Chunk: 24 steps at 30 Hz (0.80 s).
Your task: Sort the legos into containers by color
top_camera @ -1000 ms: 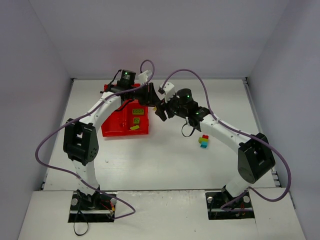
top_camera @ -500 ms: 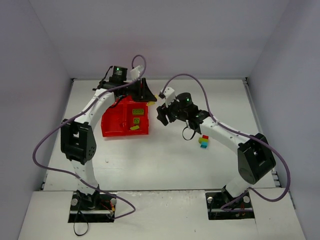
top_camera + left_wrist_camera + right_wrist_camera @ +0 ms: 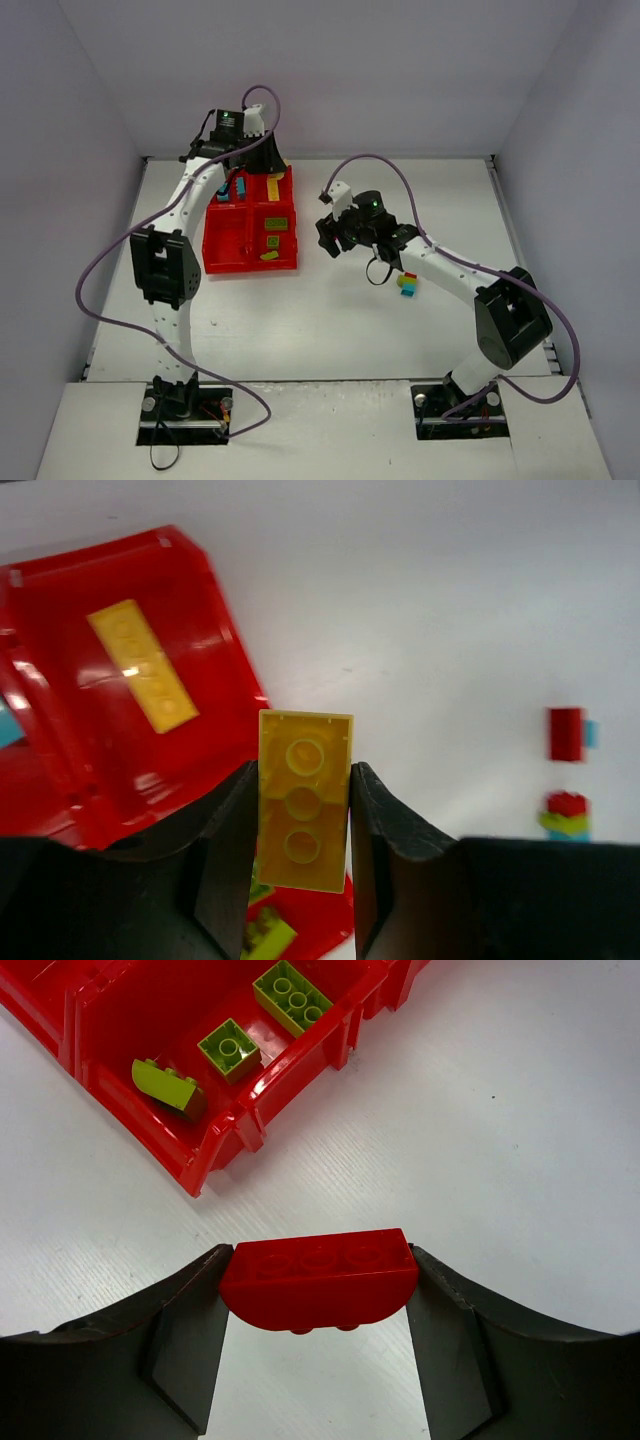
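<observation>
The red tray has four compartments. A cyan brick lies far left, a yellow brick far right, and green bricks near right. My left gripper hangs over the tray's far edge, shut on a yellow brick. My right gripper is just right of the tray, above the table, shut on a red brick. A red, green and cyan clump lies on the table further right. The left wrist view shows it as two small stacks.
The right wrist view shows the tray's corner with three green bricks inside. The left wrist view shows the tray's far right compartment holding a long yellow brick. White walls close the table on three sides.
The two grippers were close together beside the tray and have pulled apart. The left moved back and left over the tray's far edge. The right drew slightly towards me.
</observation>
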### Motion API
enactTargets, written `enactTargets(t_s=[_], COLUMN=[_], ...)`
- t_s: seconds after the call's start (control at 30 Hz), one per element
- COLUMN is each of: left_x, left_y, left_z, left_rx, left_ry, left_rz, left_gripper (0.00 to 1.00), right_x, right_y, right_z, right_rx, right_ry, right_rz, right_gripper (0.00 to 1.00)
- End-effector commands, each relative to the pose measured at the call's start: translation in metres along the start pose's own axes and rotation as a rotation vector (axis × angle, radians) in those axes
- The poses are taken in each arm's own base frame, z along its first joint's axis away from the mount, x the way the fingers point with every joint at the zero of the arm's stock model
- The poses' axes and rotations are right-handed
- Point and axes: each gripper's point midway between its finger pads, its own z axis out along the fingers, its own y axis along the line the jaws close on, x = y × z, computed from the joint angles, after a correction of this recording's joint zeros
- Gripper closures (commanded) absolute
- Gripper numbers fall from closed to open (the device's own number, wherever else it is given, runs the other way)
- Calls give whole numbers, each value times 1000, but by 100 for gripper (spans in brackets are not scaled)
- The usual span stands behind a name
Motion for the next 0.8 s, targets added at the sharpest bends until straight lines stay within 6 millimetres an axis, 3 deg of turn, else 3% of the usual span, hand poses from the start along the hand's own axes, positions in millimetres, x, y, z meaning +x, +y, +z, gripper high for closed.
enactTargets(t_s=[0.0,0.07,0.1,0.13,0.17,0.27,0.43,0.47,0.57,0.63,0.67,0.7,0.77], left_x=[-28,-33,-27,-35,-29,-32,-40,-41,-41,-42,-47,-41,-41], left_y=[52,70,81,82,89,94,91,88,81,65,49,43,9], left_z=[8,16,27,28,39,48,51,48,39,29,18,16,0], left_rx=[-260,-335,-355,-364,-373,-383,-365,-362,-352,-315,-283,-254,-131], left_ry=[-94,-116,-98,-118,-98,-105,-131,-131,-120,-123,-140,-122,-123], left_rz=[99,113,108,121,117,124,130,132,132,135,143,135,126], left_gripper=[86,84,83,82,79,76,53,43,38,37,37,37,37], right_x=[-48,-48,-48,-48,-47,-46,-46,-47,-50,-56,-57,-59,-66], right_y=[-8,-8,-9,-9,-10,-11,-9,-10,-9,-9,-9,-8,-10], right_z=[-17,-19,-19,-19,-20,-21,-20,-20,-20,-20,-19,-19,-19], right_rx=[35,36,41,39,42,43,36,37,32,26,23,20,21], right_ry=[-128,-126,-124,-123,-121,-119,-117,-120,-125,-138,-139,-144,-160], right_rz=[-31,-32,-32,-33,-34,-31,-31,-33,-38,-47,-48,-53,-62], right_gripper=[100,100,100,100,100,100,100,100,100,100,100,100,100])
